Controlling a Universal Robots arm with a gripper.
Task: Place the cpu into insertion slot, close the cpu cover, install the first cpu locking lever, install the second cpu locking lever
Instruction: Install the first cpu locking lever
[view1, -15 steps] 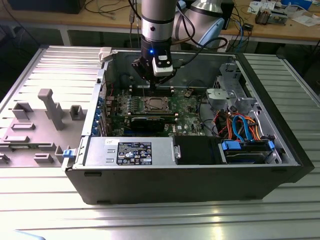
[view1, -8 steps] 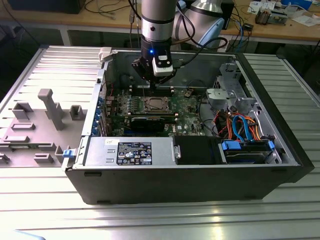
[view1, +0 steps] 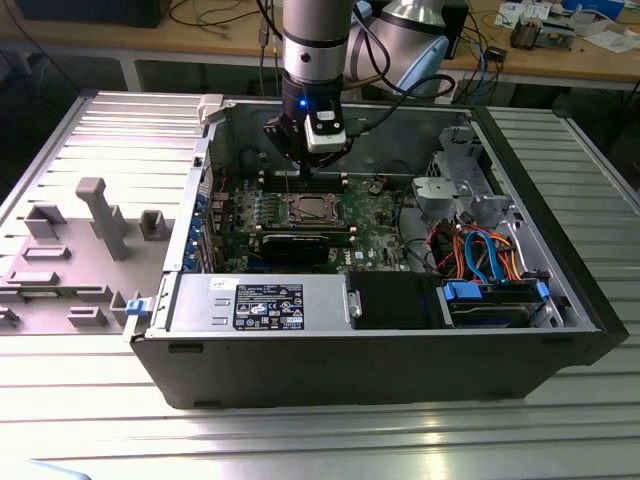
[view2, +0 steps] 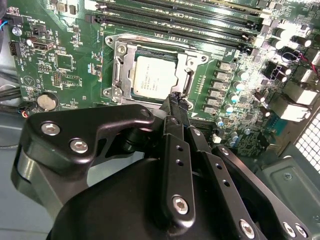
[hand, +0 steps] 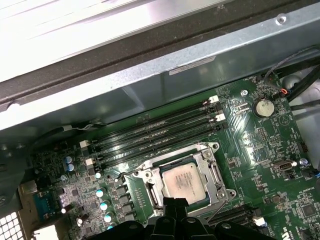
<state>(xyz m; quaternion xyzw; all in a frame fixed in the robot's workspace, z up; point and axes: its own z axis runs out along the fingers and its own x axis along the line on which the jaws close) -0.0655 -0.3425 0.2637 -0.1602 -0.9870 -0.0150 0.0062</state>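
Your arm comes straight down from the top of the exterior view, its grey last link upright. The wrist below it is dark, with a small blue light on it and a white-topped block on the side toward the exterior view's right. The jaws hang beneath, pointing down. In the second wrist view you look along the black jaw housing and its bolted links, which taper to one narrow tip: the jaws are drawn together with nothing between them. In the first wrist view you see that same joined tip.
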